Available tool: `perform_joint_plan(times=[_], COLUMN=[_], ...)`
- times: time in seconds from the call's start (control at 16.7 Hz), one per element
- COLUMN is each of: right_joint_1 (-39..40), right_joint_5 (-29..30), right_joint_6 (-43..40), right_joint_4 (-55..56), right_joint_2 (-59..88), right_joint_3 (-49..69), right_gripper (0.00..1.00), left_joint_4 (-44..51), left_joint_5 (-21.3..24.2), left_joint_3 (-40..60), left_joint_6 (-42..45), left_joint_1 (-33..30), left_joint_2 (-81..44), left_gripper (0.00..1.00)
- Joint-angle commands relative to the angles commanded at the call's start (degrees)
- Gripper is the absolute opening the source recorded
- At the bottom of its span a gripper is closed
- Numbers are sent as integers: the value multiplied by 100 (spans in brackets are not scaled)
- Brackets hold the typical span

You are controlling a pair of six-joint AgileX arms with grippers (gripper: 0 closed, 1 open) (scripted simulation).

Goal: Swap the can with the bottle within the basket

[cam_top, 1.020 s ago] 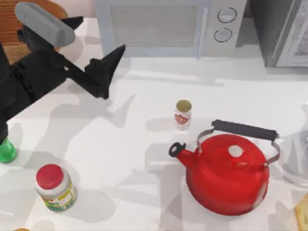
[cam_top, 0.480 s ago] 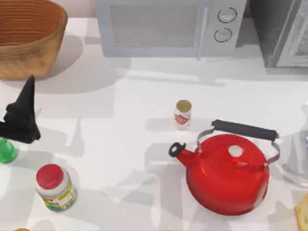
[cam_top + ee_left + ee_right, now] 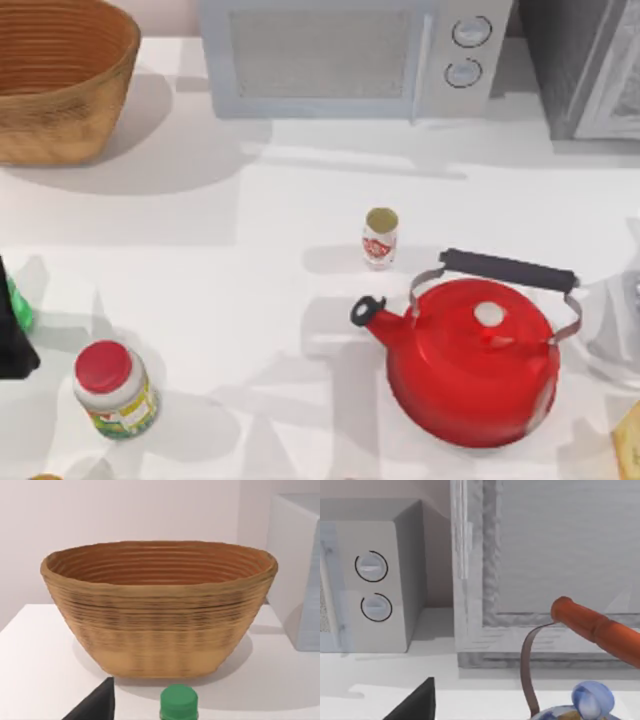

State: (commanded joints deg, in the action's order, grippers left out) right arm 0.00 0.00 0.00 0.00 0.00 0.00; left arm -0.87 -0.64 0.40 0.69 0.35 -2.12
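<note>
bottle (image 3: 17, 305) is standing at the left edge of the white table (image 3: 250, 250), half hidden behind the dark left gripper (image 3: 12, 335); whether its fingers are open i cannot tell. basket (image 3: 55, 80) is sitting far behind it. can (image 3: 380, 238) is standing mid-table, near the red kettle (image 3: 470, 360). microwave (image 3: 350, 55) is lining the back wall.
</note>
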Motion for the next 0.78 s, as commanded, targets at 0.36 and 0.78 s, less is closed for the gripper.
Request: perform_joint_plan(times=[0.36, 0.78], right_joint_1=[0, 0], right_joint_5=[0, 0], right_joint_6=[0, 0], right_joint_4=[0, 0], right_joint_2=[0, 0], right_joint_3=[0, 0], right_gripper=[100, 100], left_joint_4=[87, -656], left_joint_5=[64, 57], left_joint_3=[-40, -205], left_joint_6=[-69, 91], left_joint_1=[-34, 463], left_joint_2=[212, -657], left_gripper=[100, 100])
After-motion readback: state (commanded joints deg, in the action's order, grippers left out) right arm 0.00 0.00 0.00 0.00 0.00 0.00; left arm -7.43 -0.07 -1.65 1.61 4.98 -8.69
